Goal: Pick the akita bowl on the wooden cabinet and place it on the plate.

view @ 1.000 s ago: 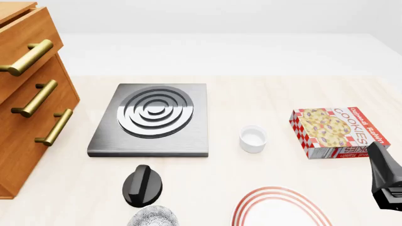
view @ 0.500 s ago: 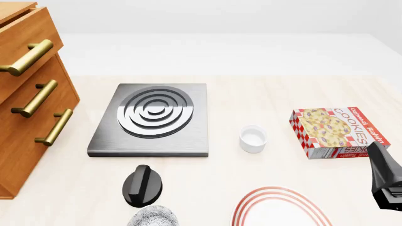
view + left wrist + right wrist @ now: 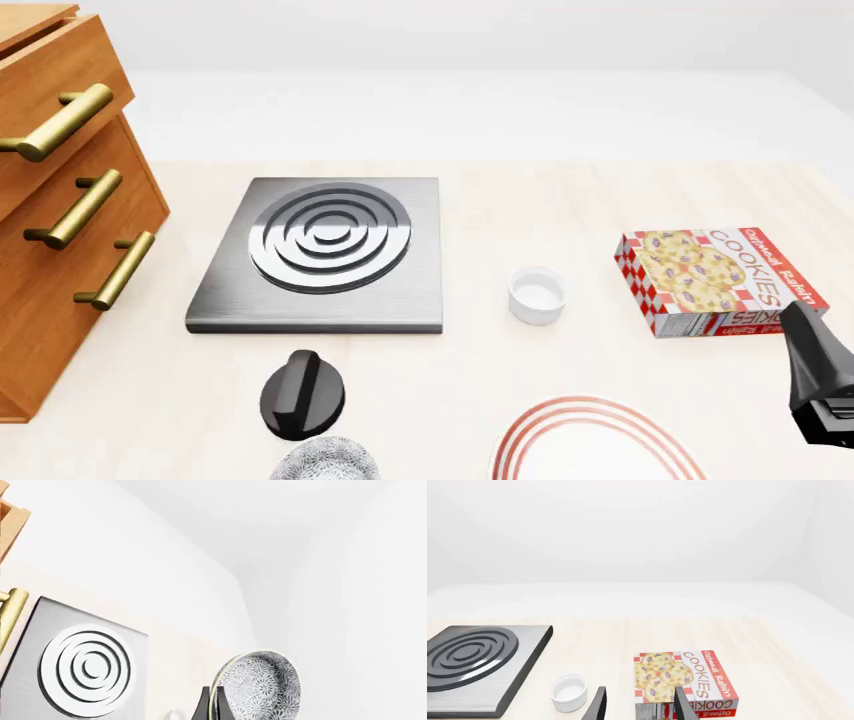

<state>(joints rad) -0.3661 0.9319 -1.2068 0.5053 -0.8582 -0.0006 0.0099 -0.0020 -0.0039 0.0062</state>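
Left wrist: akita bowl (image 3: 261, 687) in left pincer (image 3: 212, 711)

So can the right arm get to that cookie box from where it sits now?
Probably yes. The right gripper has open jaws aimed at the cookie box, with nothing between them; the white cup stands off to the side.

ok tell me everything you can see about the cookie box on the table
The cookie box is a flat rectangular carton, seemingly cardboard, lying face up on the light wooden table, right of the small white cup. Its red and white checked face shows pale cookies with dark raisins and sideways lettering reading "Oatmeal Raisin COOKIES". It looks closed and undamaged. Only the table touches it; in the right wrist view the open fingers frame the box without contact.
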